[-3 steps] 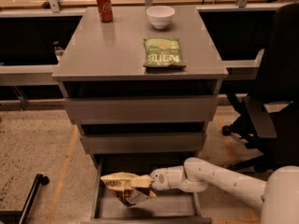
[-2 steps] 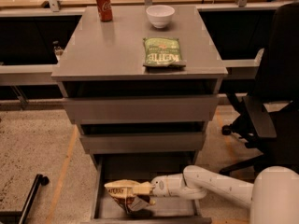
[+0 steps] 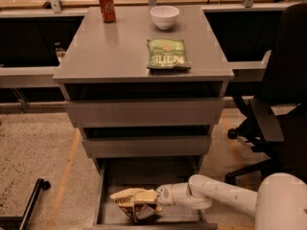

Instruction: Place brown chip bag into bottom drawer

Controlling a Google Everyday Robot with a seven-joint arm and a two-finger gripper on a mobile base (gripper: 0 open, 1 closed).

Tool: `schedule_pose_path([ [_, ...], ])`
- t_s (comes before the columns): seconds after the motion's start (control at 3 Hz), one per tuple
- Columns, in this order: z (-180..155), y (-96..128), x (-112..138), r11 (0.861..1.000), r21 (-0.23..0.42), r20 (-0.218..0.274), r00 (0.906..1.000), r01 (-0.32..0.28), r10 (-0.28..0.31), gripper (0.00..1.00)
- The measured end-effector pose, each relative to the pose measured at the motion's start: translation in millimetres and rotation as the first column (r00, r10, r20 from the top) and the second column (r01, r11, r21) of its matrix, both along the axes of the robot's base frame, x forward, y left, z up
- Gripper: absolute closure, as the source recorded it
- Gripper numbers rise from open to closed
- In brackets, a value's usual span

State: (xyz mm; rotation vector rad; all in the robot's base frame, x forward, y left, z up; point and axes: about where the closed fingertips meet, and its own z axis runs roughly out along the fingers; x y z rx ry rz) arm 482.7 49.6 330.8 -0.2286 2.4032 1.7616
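Note:
The brown chip bag [image 3: 130,201] is crumpled, cream and dark brown, and lies low inside the open bottom drawer [image 3: 108,176] of the grey cabinet. My gripper [image 3: 149,197] reaches in from the right on a white arm and is opening at the bag's right end. The bag sits near the drawer's front left part, close to or on its floor. The two drawers above are pushed in.
On the cabinet top [image 3: 96,56] lie a green chip bag [image 3: 166,53], a white bowl [image 3: 164,17] and a red soda can [image 3: 107,6]. A black office chair [image 3: 278,109] stands at the right. A black bar [image 3: 29,202] lies on the floor at the left.
My gripper has carried the brown chip bag lower and a little rightward, deeper into the open bottom drawer. Nothing on the cabinet top has moved.

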Motion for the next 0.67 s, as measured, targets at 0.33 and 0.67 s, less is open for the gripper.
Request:
schedule_pose_path([
  [0.33,-0.3,2.0,-0.9,1.000,0.001,-0.002,1.0000,-0.003,0.003,0.00],
  [0.67,-0.3,2.1,-0.9,1.000,0.002,-0.002,1.0000,-0.003,0.003,0.00],
])
